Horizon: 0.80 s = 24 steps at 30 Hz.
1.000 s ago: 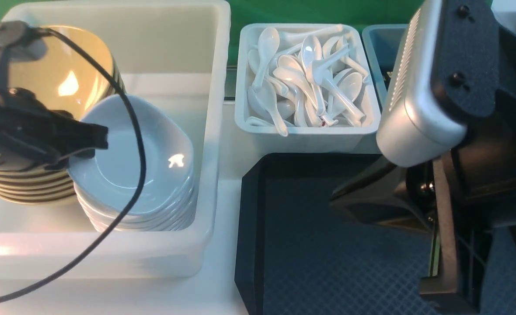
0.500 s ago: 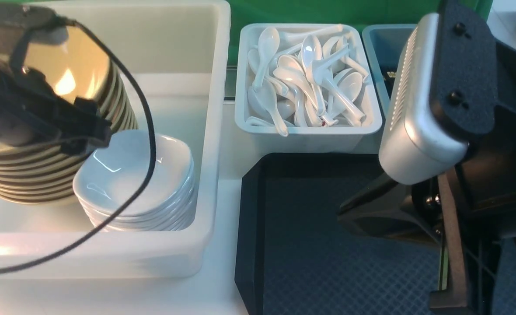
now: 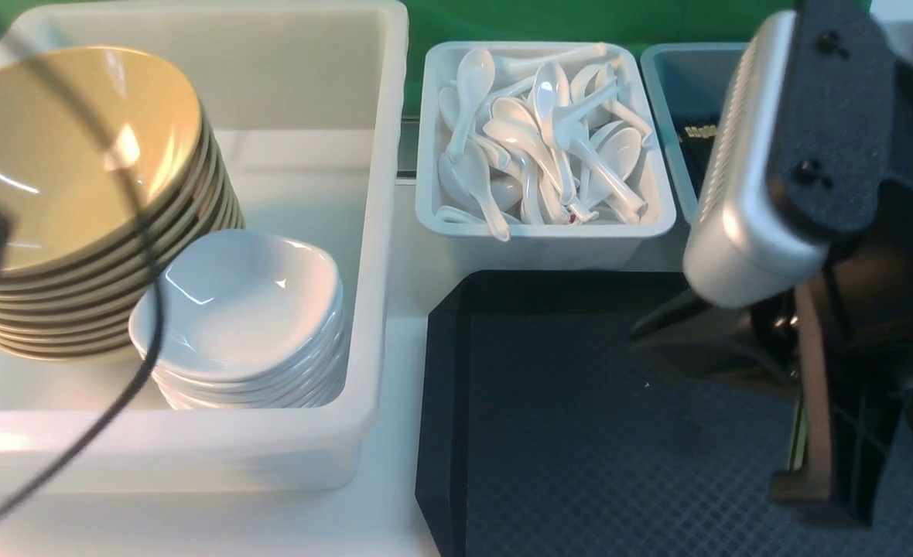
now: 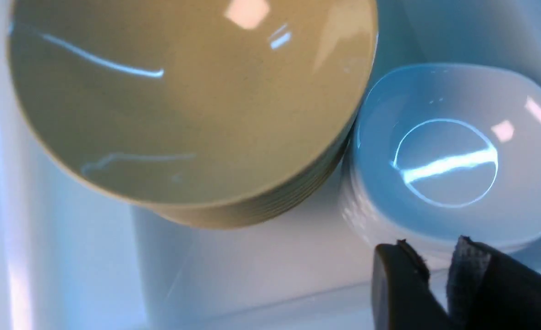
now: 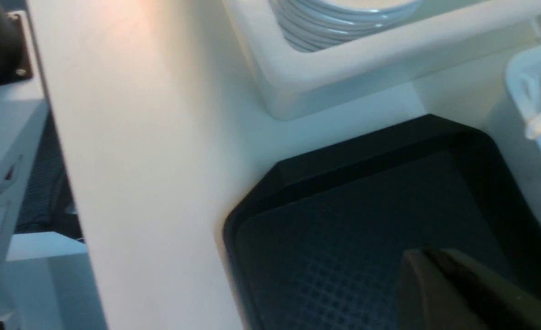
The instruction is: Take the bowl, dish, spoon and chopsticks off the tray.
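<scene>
The black tray [image 3: 580, 433] shows nothing on the part in view; my right arm hides its right side. A white dish [image 3: 244, 305] tops the dish stack in the big white tub [image 3: 383, 232], beside a stack of yellow bowls [image 3: 77, 162]. In the left wrist view my left gripper [image 4: 431, 245] hovers by the rim of the top dish [image 4: 449, 151], partly open and holding nothing, next to the top bowl [image 4: 183, 96]. My right gripper [image 5: 417, 256] hangs shut over the tray [image 5: 344, 220], holding nothing. Several white spoons [image 3: 541, 131] fill a small tub. A dark gold-marked bit, maybe chopsticks [image 3: 700, 131], lies in the blue tub.
The small white spoon tub [image 3: 541, 232] and a grey-blue tub [image 3: 665, 77] stand behind the tray. My right arm's camera housing [image 3: 766, 170] blocks the right of the front view. A black cable [image 3: 139, 340] droops across the big tub. White tabletop [image 5: 137, 160] borders the tray.
My left gripper let the white dish drop onto the dish stack, then pulled back left out of the front view and is closing. The right arm drifted slightly right.
</scene>
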Available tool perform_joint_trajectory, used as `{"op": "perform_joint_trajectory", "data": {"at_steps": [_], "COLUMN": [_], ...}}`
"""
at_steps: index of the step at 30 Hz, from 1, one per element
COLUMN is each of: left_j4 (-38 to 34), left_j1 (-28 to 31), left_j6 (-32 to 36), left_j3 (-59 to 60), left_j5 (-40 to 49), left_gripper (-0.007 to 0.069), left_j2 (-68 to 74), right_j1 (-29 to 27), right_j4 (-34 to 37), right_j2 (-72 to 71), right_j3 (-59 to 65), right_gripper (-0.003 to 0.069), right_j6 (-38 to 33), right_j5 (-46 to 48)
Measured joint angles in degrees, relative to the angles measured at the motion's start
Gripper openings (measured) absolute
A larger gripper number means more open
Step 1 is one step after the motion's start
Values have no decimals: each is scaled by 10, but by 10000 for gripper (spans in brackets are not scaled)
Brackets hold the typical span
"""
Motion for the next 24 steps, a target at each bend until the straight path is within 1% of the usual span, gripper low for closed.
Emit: {"op": "perform_joint_trajectory", "data": {"at_steps": [1, 3, 5, 8, 10, 12, 15, 17, 20, 24], "left_j4": [6, 10, 12, 9, 2, 0, -2, -2, -2, -3], "left_j1": [0, 0, 0, 0, 0, 0, 0, 0, 0, 0], "left_j6": [0, 0, 0, -3, -11, -12, -13, -13, -13, -13], "left_j3": [28, 59, 143, 223, 280, 298, 340, 350, 362, 375], "left_j5": [-8, -19, -57, -101, -134, -146, -187, -197, -201, -201], "left_gripper": [20, 6, -9, -11, -11, -11, -11, -11, -11, -11], "left_j2": [-35, -70, -158, -238, -295, -316, -373, -390, -409, -415], "right_j1": [0, 0, 0, 0, 0, 0, 0, 0, 0, 0], "right_j4": [-18, -29, -42, -44, -44, -44, -44, -45, -45, -45], "right_j2": [-8, -17, -51, -96, -144, -165, -245, -271, -298, -304], "right_j3": [3, 8, 34, 82, 135, 157, 229, 252, 272, 278], "right_gripper": [36, 36, 37, 38, 41, 41, 42, 43, 43, 45], "right_j6": [14, 23, 37, 44, 55, 59, 63, 63, 64, 64], "right_j5": [-3, -10, -42, -94, -147, -166, -252, -281, -315, -323]}}
